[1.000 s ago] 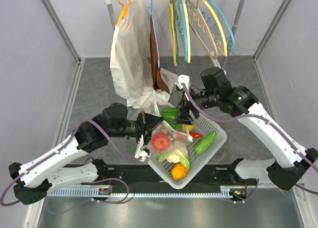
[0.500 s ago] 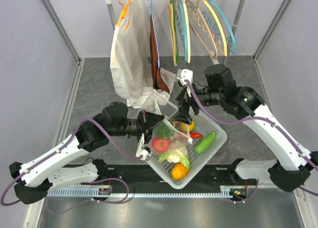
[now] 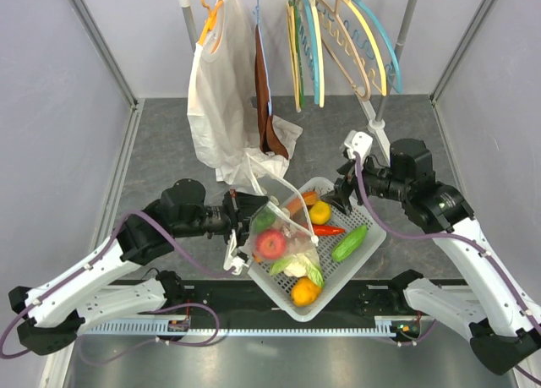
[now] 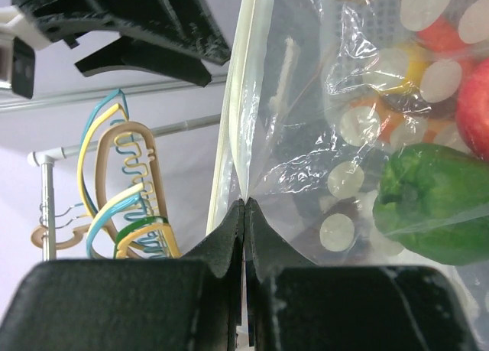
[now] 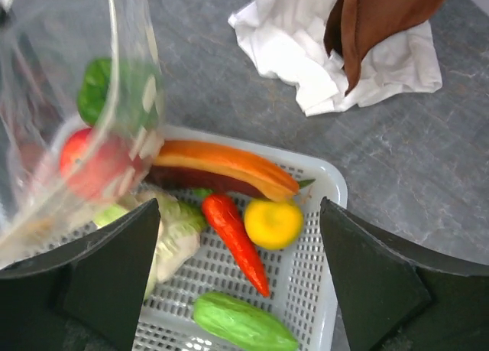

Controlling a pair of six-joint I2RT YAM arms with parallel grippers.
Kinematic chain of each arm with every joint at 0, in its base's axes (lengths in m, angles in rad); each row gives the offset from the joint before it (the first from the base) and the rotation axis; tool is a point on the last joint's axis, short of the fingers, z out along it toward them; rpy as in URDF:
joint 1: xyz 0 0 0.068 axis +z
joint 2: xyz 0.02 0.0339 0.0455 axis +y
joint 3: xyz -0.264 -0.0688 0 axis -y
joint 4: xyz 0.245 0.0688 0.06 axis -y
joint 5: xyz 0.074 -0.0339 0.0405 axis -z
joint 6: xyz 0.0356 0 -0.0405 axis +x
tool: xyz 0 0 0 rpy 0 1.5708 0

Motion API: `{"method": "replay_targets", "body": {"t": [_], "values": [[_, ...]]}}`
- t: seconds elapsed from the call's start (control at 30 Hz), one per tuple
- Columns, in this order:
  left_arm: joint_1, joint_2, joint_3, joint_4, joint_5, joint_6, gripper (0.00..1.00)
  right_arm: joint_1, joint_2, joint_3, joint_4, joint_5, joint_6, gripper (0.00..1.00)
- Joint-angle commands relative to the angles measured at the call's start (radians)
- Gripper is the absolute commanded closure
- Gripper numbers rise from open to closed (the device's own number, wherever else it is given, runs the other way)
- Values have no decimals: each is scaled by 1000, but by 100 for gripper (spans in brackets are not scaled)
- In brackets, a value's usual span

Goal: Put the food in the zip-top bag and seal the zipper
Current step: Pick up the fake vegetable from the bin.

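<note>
A clear polka-dotted plastic zip-top bag (image 3: 292, 240) hangs over the left half of a white lattice plastic basket (image 3: 365, 234). Its long axis slants down toward the basket's near corner. The left tool (image 4: 244, 210) is clenched on the bag's edge. The right tool (image 3: 340, 195) gapes wide above the basket, grasping nothing.

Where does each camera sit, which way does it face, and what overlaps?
Top external: above and behind both arms, which show in full, looking down on the basket.
Left wrist: on the left arm, looks along the shut left tool pinching the zip-top bag, hangers beyond.
Right wrist: looks down into the basket between the fingers of the open right tool.
Shared: red chili in top and right-wrist views; the bag in all three.
</note>
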Motion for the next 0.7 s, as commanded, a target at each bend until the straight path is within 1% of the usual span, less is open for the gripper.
{"method": "replay_targets", "body": {"t": [0.0,0.03,0.07,0.13,0.17,0.2,0.23,0.33,0.57,0.63,0.67], "values": [[7,10,8,26,-12,-45,98,-21,-39,-96,-20,-38,-245,11],[10,7,3,32,-11,-47,98,-25,-43,-131,-43,-52,-360,13],[10,8,2,32,-8,-47,98,-24,-45,-145,-70,-67,-422,16],[13,5,-3,39,-2,-47,98,-25,-48,-202,-93,-63,-526,19],[12,4,-5,43,0,-45,98,-24,-40,-221,-93,-60,-562,24],[13,10,-6,47,2,-45,98,-25,-34,-259,-103,-63,-603,26],[13,11,-5,53,6,-48,98,-25,-26,-279,-101,-66,-678,28],[15,20,-3,61,11,-50,98,-24,45,-325,-98,-61,-756,37],[20,27,-5,67,18,-42,98,-24,181,-359,-92,-68,-878,46],[20,25,-11,81,22,-45,98,-25,216,-396,-61,-57,-895,50],[20,24,-12,85,22,-45,98,-24,227,-408,-49,-46,-898,50]]}}
